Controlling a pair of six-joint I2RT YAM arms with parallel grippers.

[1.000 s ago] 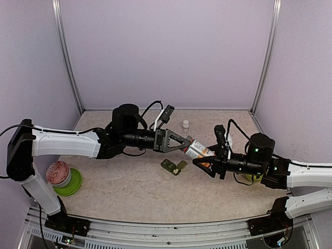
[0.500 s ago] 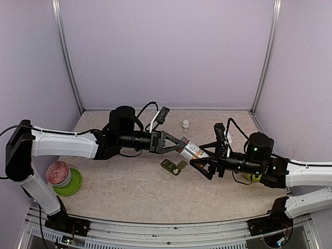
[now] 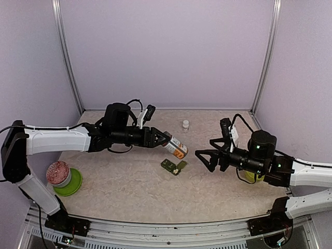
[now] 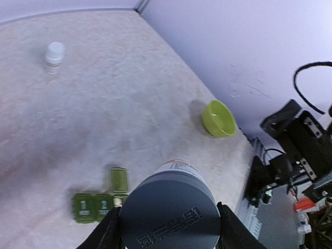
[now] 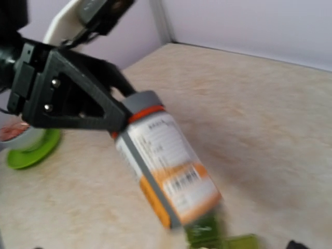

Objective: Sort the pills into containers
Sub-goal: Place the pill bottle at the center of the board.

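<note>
Pale lilac walls close in a mottled beige table, evenly lit, no glare. Entry: the pill box lies flat just below the centre of the overhead view, a short olive strip of joined compartments. In the left wrist view one end lid is flipped open and the other two look shut. Whitish pills are visible in the open compartment. The left gripper pinches a labelled pill bottle by its grey capped end. The bottle is tilted down and to the right, with its far end above the box and not touching it. I cannot tell whether that far end is open. The right gripper is spread wide and empty, right of the bottle and apart from it. A small white vial stands further back, and a lime bowl sits at the right, partly behind the right arm. A green dish is at the lower left. Handling judgement: the box looks light, stiff and thin-walled, so it should skate on this smooth top at the slightest nudge. The lid hinges are likely the weak spot. I would take it across its long sides over the shut compartments, never by the raised lid. The bottle seems rigid with a slick label, so the capped end is the safer purchase.
</note>
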